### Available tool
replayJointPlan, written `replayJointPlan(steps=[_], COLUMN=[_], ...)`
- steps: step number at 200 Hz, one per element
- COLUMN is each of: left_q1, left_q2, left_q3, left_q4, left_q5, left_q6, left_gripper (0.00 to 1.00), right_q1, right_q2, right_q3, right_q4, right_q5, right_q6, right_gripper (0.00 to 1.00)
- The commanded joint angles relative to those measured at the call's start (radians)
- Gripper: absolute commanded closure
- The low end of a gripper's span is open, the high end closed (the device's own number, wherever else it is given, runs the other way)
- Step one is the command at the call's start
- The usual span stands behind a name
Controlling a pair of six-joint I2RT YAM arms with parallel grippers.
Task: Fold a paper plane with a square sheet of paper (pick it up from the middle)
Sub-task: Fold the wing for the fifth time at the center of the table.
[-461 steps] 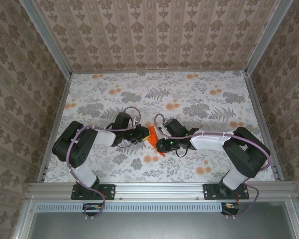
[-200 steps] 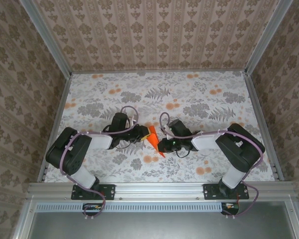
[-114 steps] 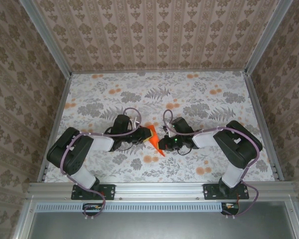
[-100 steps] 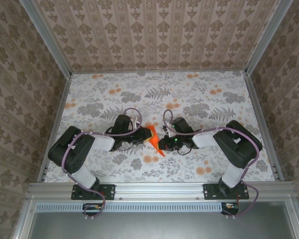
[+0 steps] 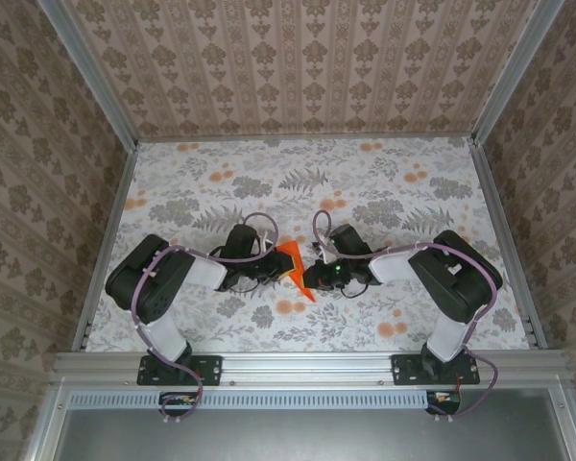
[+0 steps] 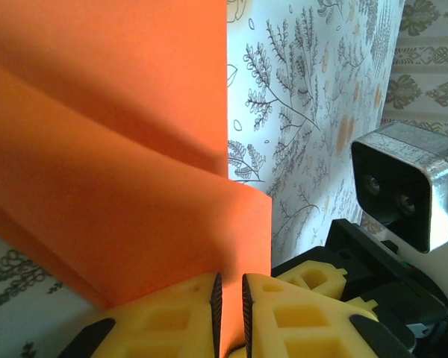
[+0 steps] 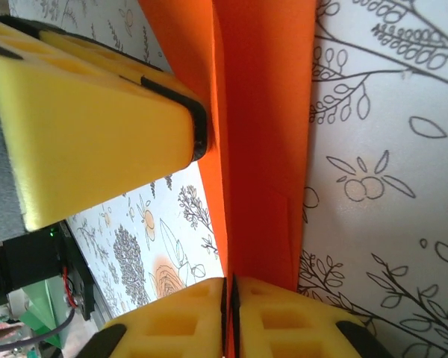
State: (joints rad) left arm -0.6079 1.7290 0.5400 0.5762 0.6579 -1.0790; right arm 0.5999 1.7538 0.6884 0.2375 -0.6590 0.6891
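The paper plane [image 5: 291, 261] is a narrow orange dart folded from the square sheet. It is held on edge just above the floral table [image 5: 384, 192], with its tip pointing near-right. My left gripper [image 5: 276, 264] reaches it from the left. In the left wrist view its yellow fingers [image 6: 164, 321] sit a sliver apart, and the paper plane [image 6: 104, 149] fills that slot at my left gripper [image 6: 229, 313]. My right gripper [image 5: 309, 279] comes from the right. At my right gripper [image 7: 228, 313] the jaws are pressed on a thin crease of the paper plane [image 7: 265, 149].
The two grippers almost touch. A left finger [image 7: 89, 127] crowds the right wrist view, and a right finger [image 6: 313, 280] with its camera block [image 6: 407, 186] crowds the left wrist view. Patterned walls [image 5: 288, 67] enclose the table, and a metal rail [image 5: 298, 365] runs along its near edge.
The left arm's elbow has swung inward and its gripper has shifted slightly against the paper. The paper now stands a little more upright. The right arm has barely moved.
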Motion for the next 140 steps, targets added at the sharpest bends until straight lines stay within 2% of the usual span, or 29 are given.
replayJointPlan(steps=[1, 26, 29, 70, 101, 140], left_q1=[0.000, 0.002, 0.002, 0.013, 0.013, 0.013], left_q2=[0.022, 0.023, 0.023, 0.027, 0.026, 0.017], left_q3=[0.011, 0.009, 0.009, 0.001, -0.005, -0.018], left_q4=[-0.002, -0.012, -0.014, -0.028, -0.012, -0.003], left_q5=[-0.008, -0.008, -0.034, -0.046, -0.043, -0.040], left_q6=[-0.010, -0.011, -0.010, -0.012, -0.019, -0.025], left_gripper=[0.82, 0.83, 0.83, 0.83, 0.83, 0.83], right_q1=[-0.004, -0.004, -0.003, 0.022, 0.031, 0.034], right_q2=[-0.022, -0.074, -0.079, -0.124, -0.106, -0.084], right_q3=[0.022, 0.027, 0.027, 0.021, 0.027, 0.039], right_q4=[-0.064, -0.141, -0.149, -0.262, -0.275, -0.253], right_q5=[-0.005, 0.013, 0.015, 0.028, 0.024, 0.025], right_q6=[-0.030, -0.088, -0.097, -0.181, -0.184, -0.166], right_gripper=[0.81, 0.73, 0.72, 0.71, 0.74, 0.83])
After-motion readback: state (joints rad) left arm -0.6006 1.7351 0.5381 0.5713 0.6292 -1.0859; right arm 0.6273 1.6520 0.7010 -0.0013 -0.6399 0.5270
